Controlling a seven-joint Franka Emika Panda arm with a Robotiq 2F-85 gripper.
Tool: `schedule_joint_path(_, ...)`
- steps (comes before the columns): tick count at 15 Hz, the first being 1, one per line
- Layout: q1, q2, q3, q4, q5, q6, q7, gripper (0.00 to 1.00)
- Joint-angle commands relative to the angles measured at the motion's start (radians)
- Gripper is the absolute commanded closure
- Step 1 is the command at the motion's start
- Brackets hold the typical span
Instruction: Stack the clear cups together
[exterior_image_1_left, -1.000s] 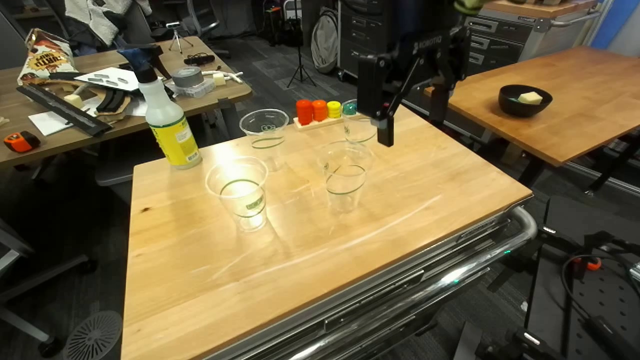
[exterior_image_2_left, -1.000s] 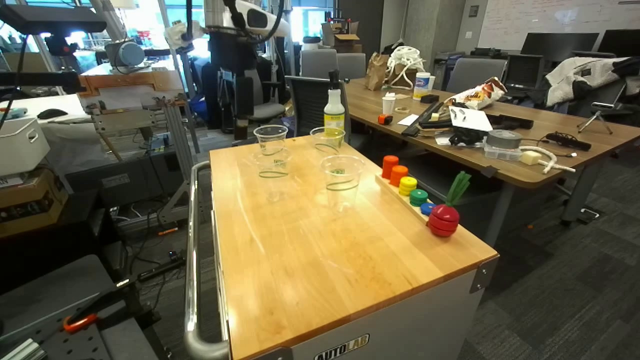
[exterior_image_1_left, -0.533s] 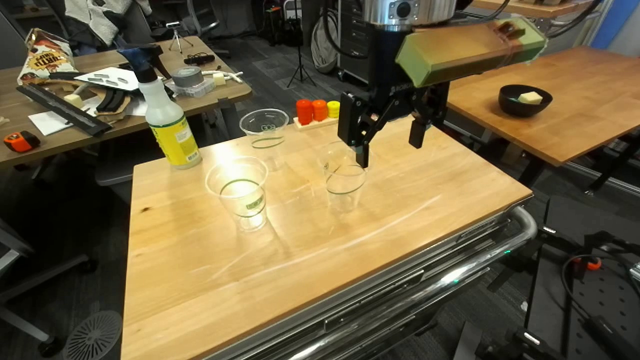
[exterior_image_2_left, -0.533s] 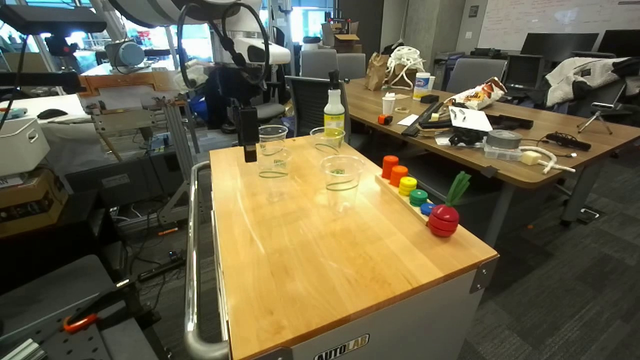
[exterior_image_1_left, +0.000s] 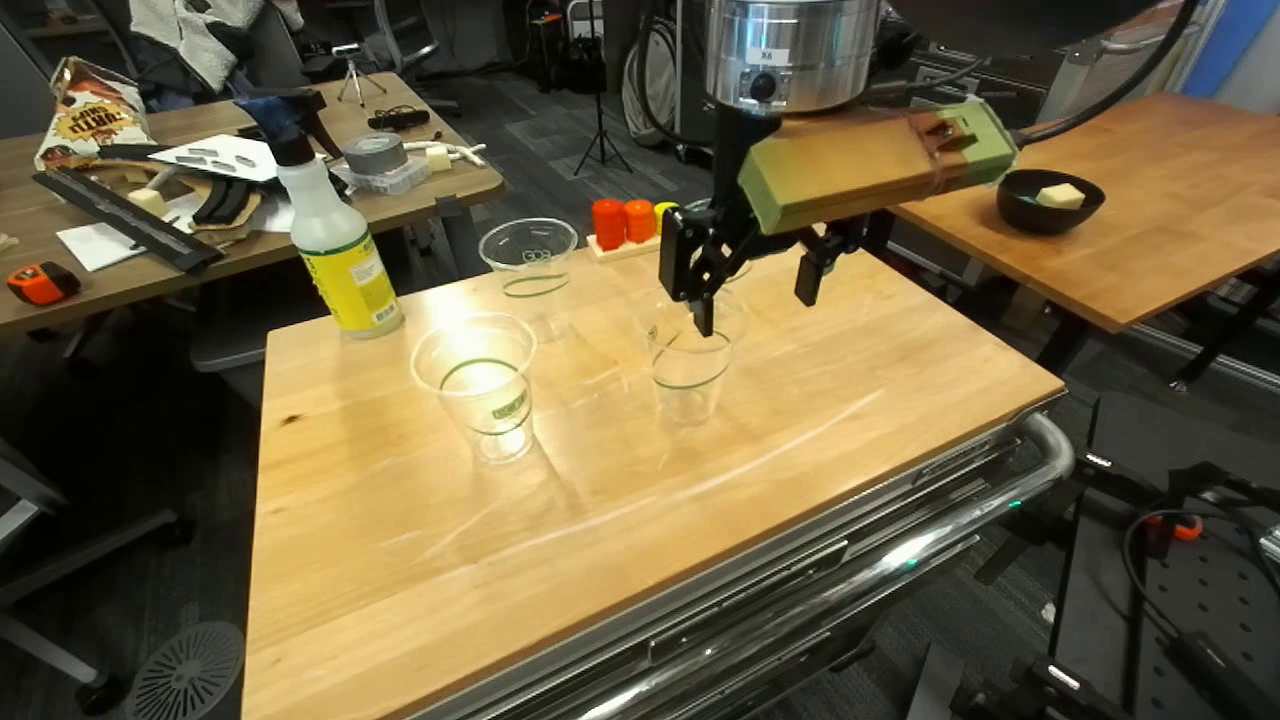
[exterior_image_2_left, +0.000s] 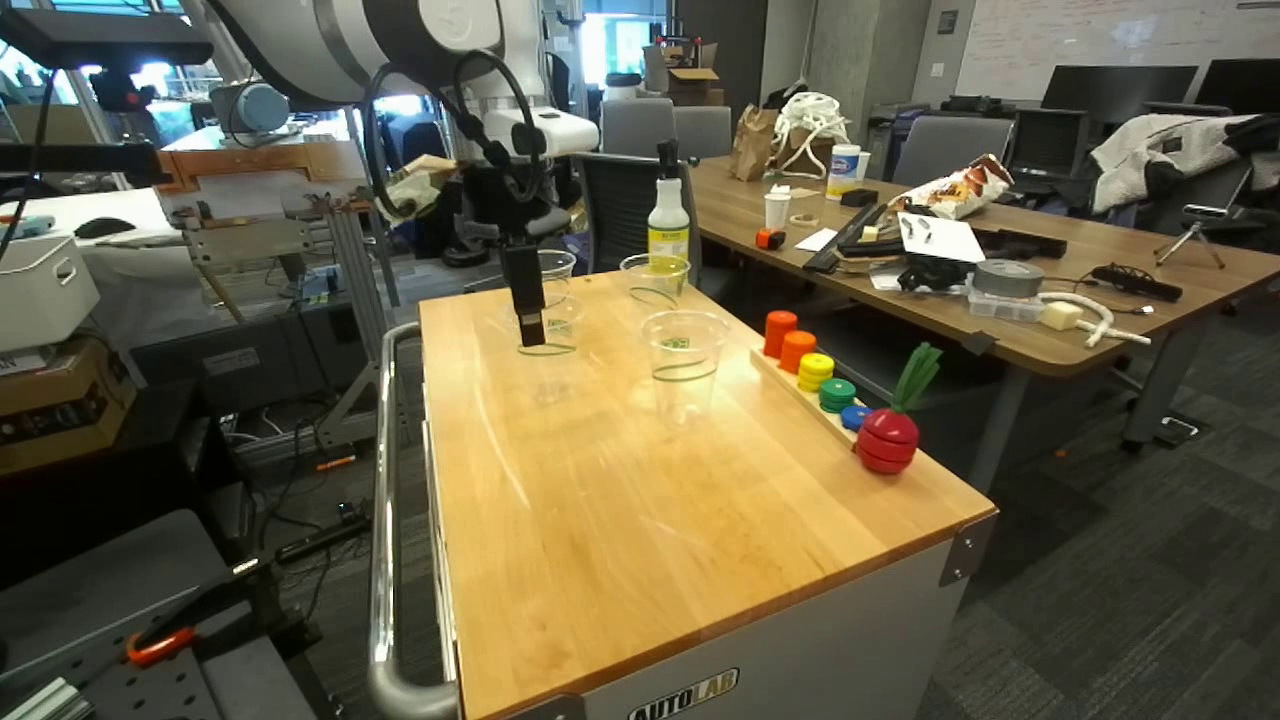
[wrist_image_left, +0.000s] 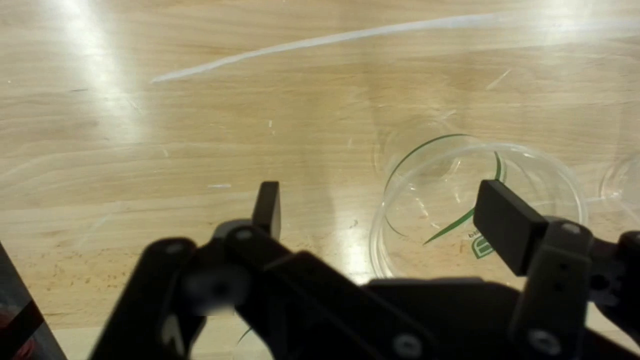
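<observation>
Gripper parted wide at a clear cup

Wrist view: the fingers stand far apart, gripping nothing; one lies across the cup's mouth, though whether inside or above the rim I cannot tell. An exterior view sets the gripper edge-on, its gap masked, yet alone reveals the red toy; there four clear cups stand upright and singly on the wooden tabletop. The arm reaches in from above, gripper pointing down, slightly tilted.

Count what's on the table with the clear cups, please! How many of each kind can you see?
Cups: 4
Bottle: 1
Stacking toy: 1
Toy vegetable: 1
Total: 7
</observation>
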Motion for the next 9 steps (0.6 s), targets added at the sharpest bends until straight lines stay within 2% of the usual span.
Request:
schedule_joint_path(1, 0.016, 0.06, -0.024, 0.043, -0.014, 0.04, 0.037, 0.35)
schedule_joint_path(7, 0.017, 0.09, -0.045, 0.084, 0.055, 0.057, 0.058, 0.82)
schedule_joint_path(9, 0.015, 0.093, -0.049, 0.085, 0.081, 0.06, 0.059, 0.95)
